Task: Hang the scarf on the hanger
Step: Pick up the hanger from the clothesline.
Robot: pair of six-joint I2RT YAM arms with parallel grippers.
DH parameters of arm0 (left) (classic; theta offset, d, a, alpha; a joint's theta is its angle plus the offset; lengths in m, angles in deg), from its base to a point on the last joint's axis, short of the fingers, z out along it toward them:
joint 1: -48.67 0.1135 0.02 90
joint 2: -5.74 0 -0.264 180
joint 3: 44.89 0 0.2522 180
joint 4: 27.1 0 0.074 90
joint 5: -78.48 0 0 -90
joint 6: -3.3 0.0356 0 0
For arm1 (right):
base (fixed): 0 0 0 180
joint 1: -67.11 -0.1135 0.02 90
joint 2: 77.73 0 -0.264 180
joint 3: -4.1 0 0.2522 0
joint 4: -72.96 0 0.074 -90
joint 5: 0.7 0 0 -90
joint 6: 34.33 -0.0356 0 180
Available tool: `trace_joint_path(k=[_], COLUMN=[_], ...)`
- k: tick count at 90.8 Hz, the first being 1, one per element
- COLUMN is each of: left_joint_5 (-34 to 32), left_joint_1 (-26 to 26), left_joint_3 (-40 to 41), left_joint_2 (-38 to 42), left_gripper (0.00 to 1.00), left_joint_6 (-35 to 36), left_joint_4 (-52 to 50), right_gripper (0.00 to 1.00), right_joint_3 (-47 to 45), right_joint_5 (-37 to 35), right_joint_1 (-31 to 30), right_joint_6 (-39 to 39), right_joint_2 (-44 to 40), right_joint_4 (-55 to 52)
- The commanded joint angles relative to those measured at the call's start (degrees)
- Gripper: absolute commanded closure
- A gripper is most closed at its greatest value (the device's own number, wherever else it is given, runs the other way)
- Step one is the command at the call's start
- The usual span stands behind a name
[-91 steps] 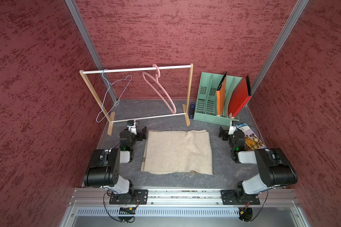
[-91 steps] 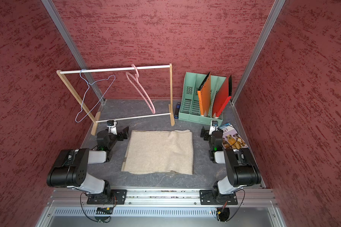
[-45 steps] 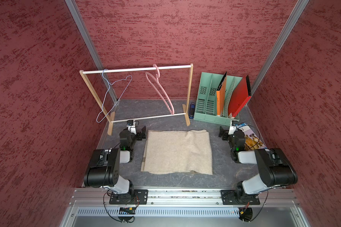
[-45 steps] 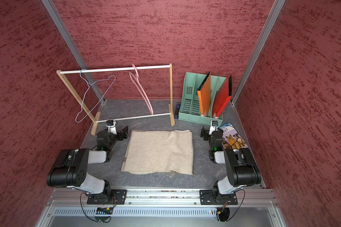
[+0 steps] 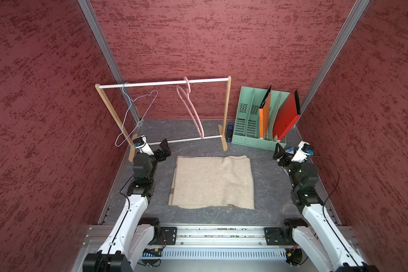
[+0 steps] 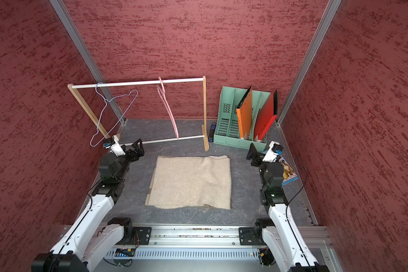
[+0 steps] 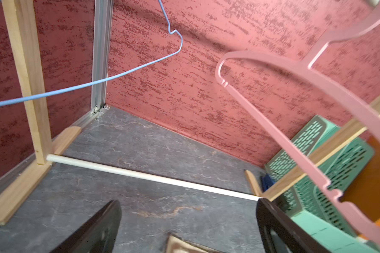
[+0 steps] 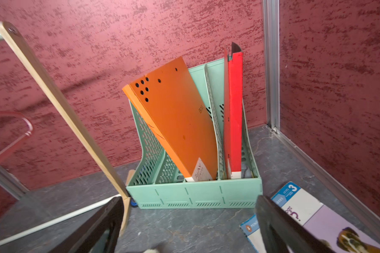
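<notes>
Flat between gaping, empty left pincer [image 5: 165, 148] and right pincer [image 5: 279, 153]: folded beige woollen scarf [image 5: 212, 181]. Ahead of left pincer: pink plastic hanger [image 5: 194, 117]. Risks pinching one layer, unfolding, nudging hanger off.

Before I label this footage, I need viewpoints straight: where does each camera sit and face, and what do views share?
Both top views: high above the arm bases, looking down and forward at scarf, rack; left arm, right arm show.
Left wrist: on the left arm, facing rack, blue hanger, pink hanger; open jaws show.
Right wrist: on the right arm, facing file holder, booklet; open jaws show.
Shared: both wrist views catch the rack post and file holder.
</notes>
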Motion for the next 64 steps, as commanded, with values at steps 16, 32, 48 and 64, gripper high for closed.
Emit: trace_joint_path(k=[16, 32, 48, 64], left_joint_5=[5.4, 2.6, -1.0, -5.6], left_joint_1=[-9.4, -17.0, -18.7, -20.0], left_joint_3=[-21.4, -40.1, -54.6, -67.8], left_joint_2=[-3.2, -16.8, -29.9, -41.9], left_gripper=[0.00, 0.00, 0.00, 0.00], left_joint_6=[-9.9, -7.9, -5.8, -1.5], left_joint_4=[-26.9, -35.2, -37.9, -41.5], right_gripper=[0.02, 0.02, 0.01, 0.02], right_joint_3=[7.8, 7.5, 6.4, 4.9], right_joint_5=[9.6, 10.4, 8.8, 6.6], right_joint_1=[-0.7, -0.9, -1.0, -1.0], right_joint_6=[-8.8, -12.0, -12.2, -12.4], right_joint_2=[-2.7, -3.0, -3.7, -4.1], right_joint_4=[-27.0, -28.2, -28.8, -28.4])
